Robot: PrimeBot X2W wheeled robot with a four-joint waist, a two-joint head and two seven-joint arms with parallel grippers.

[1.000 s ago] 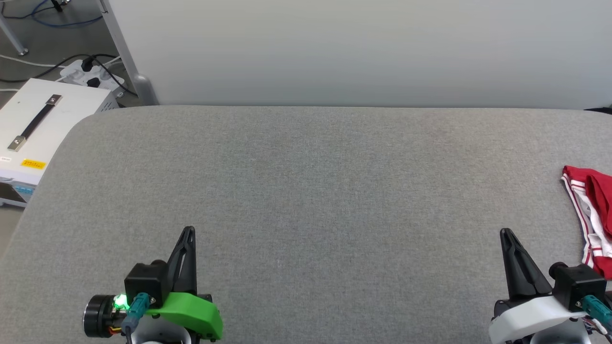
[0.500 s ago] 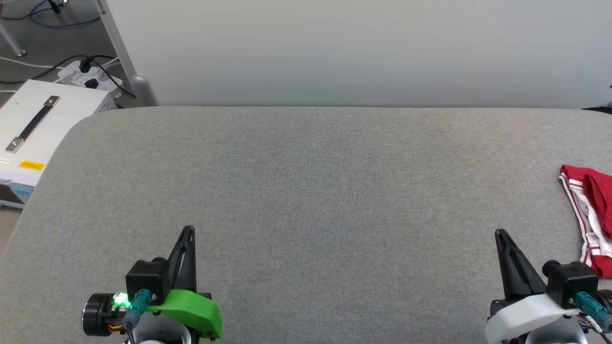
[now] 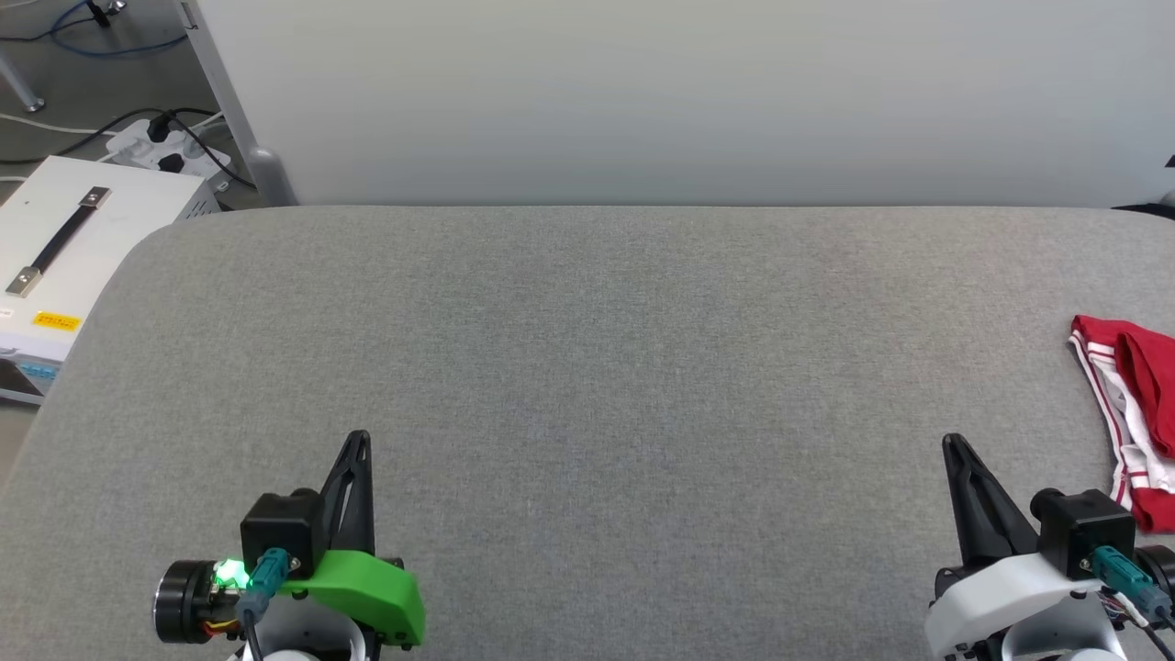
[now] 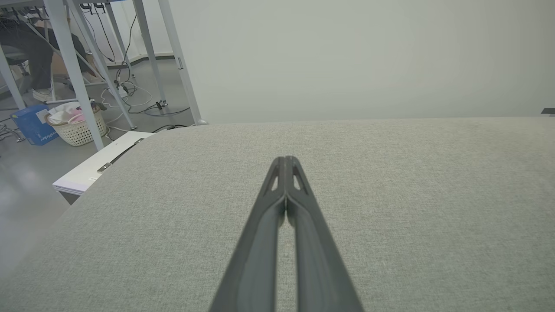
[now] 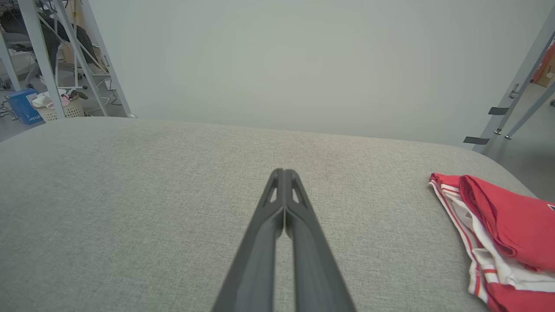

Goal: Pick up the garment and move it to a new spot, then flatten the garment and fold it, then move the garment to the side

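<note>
Head view: L pincer point(image 3: 361, 438), R pincer point(image 3: 949, 442) closed, clear of garment point(image 3: 1146, 372).

the garment point(image 3: 1147, 376) is a red shirt with white parts edged in red-and-white stripes. it lies bunched and crumpled, not spread flat, on the grey table point(image 3: 587, 367), at about 3 o'clock in the head view and cut off by that view's edge. a red fold overlaps the white cloth.

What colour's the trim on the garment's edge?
Red-and-white stripes on the garment; clearest in the right wrist view.
</note>
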